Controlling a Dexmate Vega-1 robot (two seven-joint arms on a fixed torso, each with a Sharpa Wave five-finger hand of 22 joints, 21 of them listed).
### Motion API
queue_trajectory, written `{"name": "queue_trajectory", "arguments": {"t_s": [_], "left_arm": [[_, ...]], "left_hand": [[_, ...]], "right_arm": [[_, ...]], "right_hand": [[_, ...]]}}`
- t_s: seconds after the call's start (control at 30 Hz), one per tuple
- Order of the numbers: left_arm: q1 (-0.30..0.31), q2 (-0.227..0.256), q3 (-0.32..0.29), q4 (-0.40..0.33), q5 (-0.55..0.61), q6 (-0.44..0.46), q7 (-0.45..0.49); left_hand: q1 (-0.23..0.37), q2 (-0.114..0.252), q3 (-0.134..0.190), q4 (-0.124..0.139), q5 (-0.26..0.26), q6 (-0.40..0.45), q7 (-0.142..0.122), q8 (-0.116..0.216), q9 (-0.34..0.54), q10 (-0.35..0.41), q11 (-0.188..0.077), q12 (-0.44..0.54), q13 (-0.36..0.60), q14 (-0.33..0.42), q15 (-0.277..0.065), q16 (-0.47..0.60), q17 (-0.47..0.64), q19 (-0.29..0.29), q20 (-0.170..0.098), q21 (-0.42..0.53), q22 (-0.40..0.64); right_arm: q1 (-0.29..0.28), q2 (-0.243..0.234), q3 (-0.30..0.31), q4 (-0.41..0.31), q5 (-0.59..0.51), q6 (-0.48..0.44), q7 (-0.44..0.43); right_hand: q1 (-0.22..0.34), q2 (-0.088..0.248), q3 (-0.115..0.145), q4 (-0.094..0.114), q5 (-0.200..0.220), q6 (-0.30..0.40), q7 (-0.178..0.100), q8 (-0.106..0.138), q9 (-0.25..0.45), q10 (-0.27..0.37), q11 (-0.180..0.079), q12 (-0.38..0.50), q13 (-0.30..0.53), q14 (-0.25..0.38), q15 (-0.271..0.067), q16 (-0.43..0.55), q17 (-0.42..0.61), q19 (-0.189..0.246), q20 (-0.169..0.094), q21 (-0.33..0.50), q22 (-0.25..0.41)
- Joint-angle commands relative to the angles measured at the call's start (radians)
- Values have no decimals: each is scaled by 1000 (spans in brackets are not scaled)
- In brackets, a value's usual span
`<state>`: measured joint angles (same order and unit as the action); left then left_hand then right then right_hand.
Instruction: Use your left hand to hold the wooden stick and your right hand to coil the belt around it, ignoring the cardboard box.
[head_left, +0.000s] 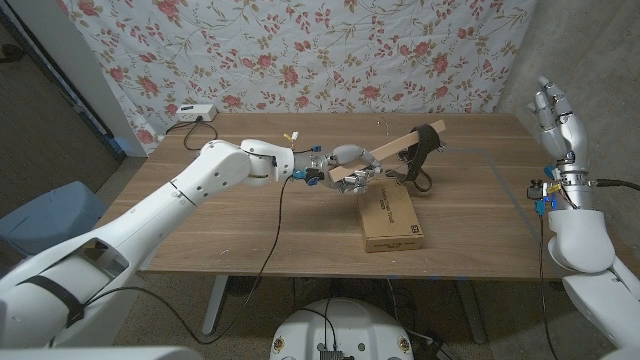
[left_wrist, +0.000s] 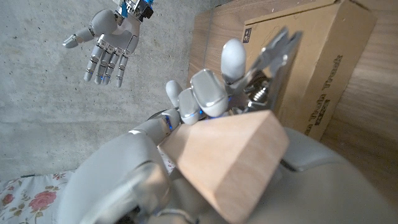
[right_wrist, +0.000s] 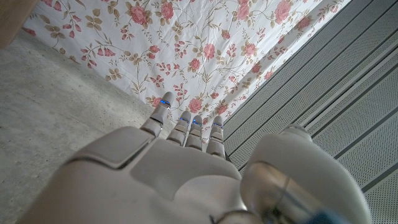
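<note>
Over the table, from the head view, my left hand (head_left: 352, 168) grips the wooden stick (head_left: 385, 156), tilted above the cardboard box (head_left: 388, 220), with the belt (head_left: 422, 152) wound round its far end. My right hand (head_left: 556, 118) is raised beside the table's edge, fingers spread, holding nothing. At my left wrist, fingers (left_wrist: 208, 93) wrap the stick's cut end. At my right wrist, fingers (right_wrist: 186, 127) point toward a floral curtain (right_wrist: 186, 43).
</note>
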<state>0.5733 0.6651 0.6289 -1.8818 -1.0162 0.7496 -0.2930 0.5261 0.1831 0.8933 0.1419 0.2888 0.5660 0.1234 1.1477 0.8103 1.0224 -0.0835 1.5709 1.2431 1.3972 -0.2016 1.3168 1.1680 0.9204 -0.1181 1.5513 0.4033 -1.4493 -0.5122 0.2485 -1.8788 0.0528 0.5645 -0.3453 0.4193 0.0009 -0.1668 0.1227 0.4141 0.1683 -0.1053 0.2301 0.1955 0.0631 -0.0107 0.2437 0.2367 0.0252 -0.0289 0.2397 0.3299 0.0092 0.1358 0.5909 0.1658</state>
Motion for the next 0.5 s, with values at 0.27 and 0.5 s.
{"name": "queue_trajectory", "arguments": {"t_s": [0.27,0.5], "left_arm": [[-38,-26,3,57,-163,221,146],[-42,-24,6,76,-185,249,146]], "left_hand": [[20,14,17,-10,-8,40,70,-7,-4,16,0,6,1,3,-4,-19,-28,37,-40,1,-30],[45,15,31,-24,-22,33,73,-16,-8,21,2,4,0,13,-3,-39,-67,47,-44,2,-55]], "right_arm": [[17,31,6,-1,-29,9,11],[17,40,5,-9,-37,7,7]], "right_hand": [[3,2,-11,1,0,13,0,3,0,11,-6,1,0,9,-2,-4,-4,12,3,-7,5],[2,4,-13,1,0,17,-1,3,0,14,-7,0,-3,12,2,-5,-10,14,3,-12,5]]}}
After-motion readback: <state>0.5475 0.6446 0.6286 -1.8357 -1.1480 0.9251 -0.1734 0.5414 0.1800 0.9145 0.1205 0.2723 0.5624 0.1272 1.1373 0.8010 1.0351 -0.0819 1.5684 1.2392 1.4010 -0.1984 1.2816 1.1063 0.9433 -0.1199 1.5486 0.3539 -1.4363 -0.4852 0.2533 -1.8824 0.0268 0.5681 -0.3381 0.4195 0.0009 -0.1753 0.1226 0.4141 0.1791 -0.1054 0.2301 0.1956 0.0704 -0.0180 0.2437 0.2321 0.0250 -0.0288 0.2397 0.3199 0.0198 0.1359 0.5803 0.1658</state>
